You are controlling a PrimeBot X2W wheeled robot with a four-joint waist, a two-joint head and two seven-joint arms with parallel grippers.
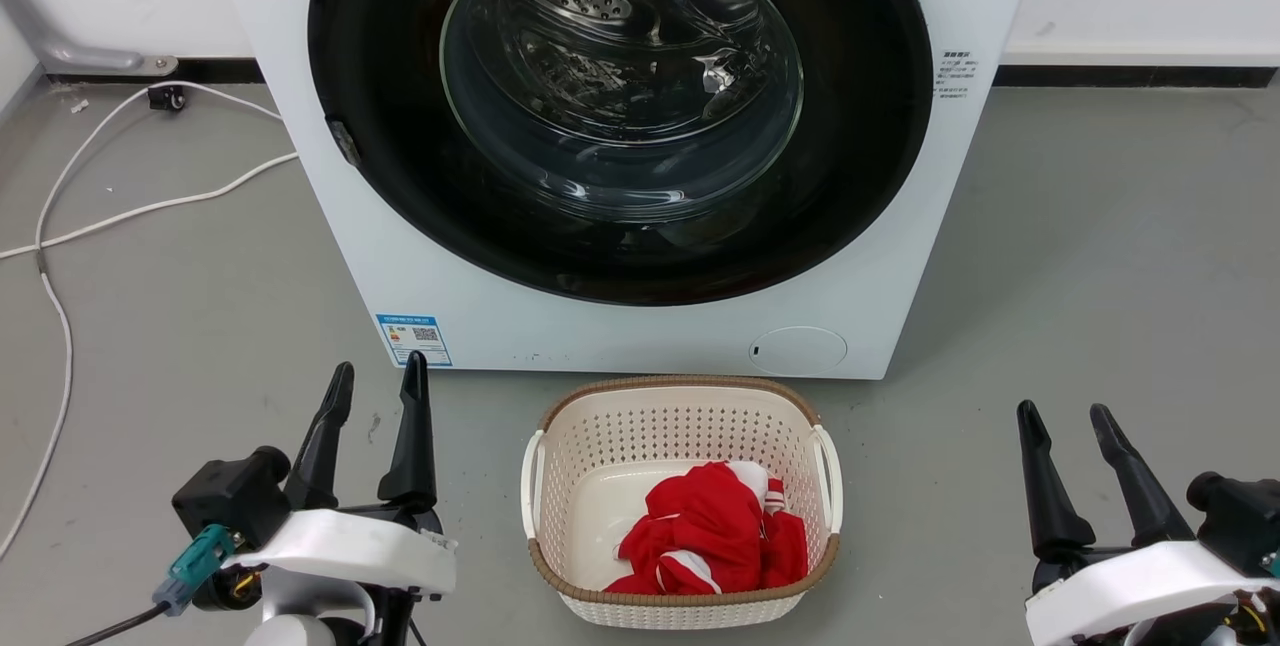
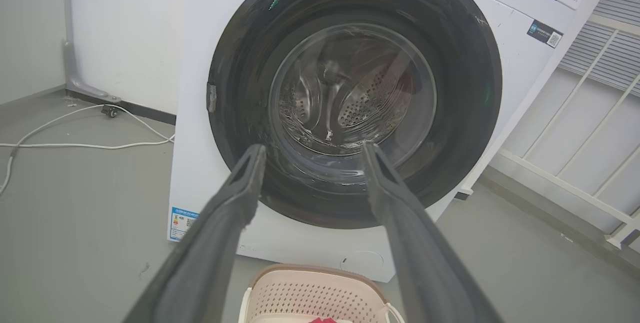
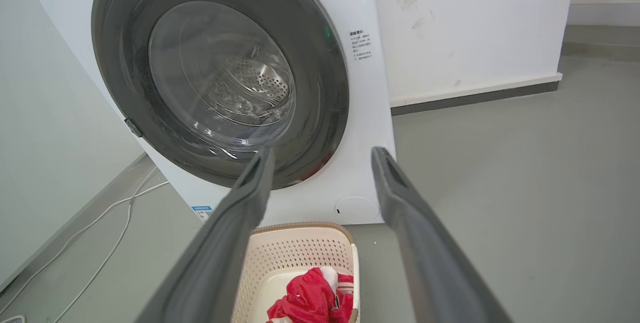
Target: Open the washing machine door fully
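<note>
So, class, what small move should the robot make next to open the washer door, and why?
Probably reach the open right gripper toward the round glossy black washing machine door: it sits shut on the white boxy washing machine, well beyond the gripper.

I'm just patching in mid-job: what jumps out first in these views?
The big glossy black washing machine door, shut against the white washing machine, dominates the top centre of the head view. On the floor just before it sits a cream perforated basket holding red cloth, flanked by the open left gripper and right gripper, both empty.
</note>
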